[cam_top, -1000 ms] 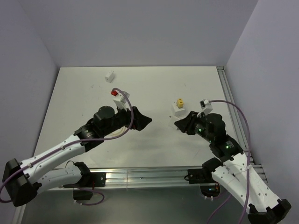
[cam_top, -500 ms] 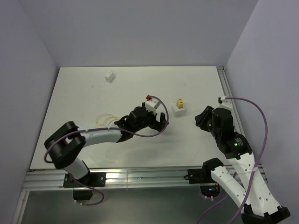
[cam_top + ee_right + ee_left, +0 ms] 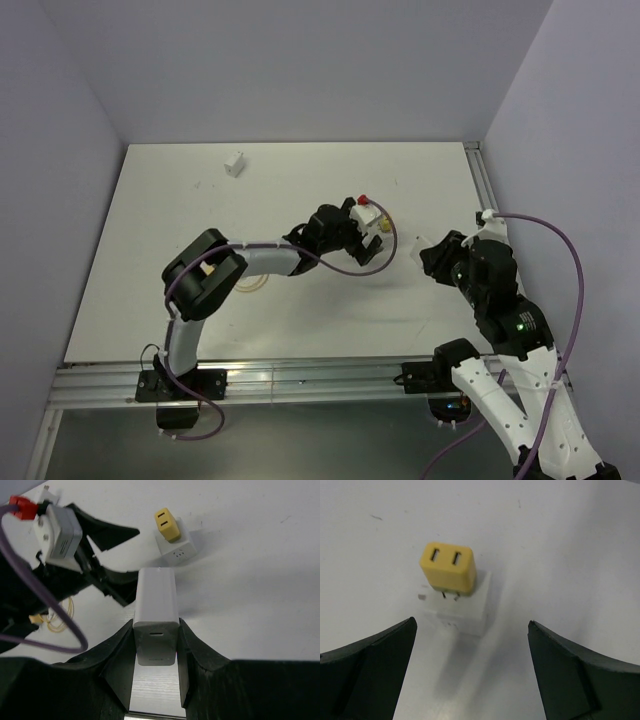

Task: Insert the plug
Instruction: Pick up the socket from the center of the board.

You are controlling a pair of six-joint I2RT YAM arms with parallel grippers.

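My right gripper (image 3: 156, 625) is shut on the plug, a white charger block (image 3: 156, 615), which hangs well above the table at the right (image 3: 415, 249). A yellow adapter (image 3: 448, 569) with two slots on top sits in a white socket block (image 3: 462, 612). My left gripper (image 3: 471, 624) stands open just in front of that block, one finger on each side, touching nothing. From above, the left gripper (image 3: 370, 240) partly covers the yellow adapter (image 3: 383, 226). The plug's prongs are hidden.
A small white block (image 3: 235, 163) lies at the far left of the table. Thin yellow loops (image 3: 250, 280) lie under the left arm. A metal rail (image 3: 490, 200) runs along the right edge, another along the front (image 3: 300, 375).
My left arm has swept right across the table to the yellow adapter, its jaws staying open. The right arm has drawn back to the right with the plug still held.
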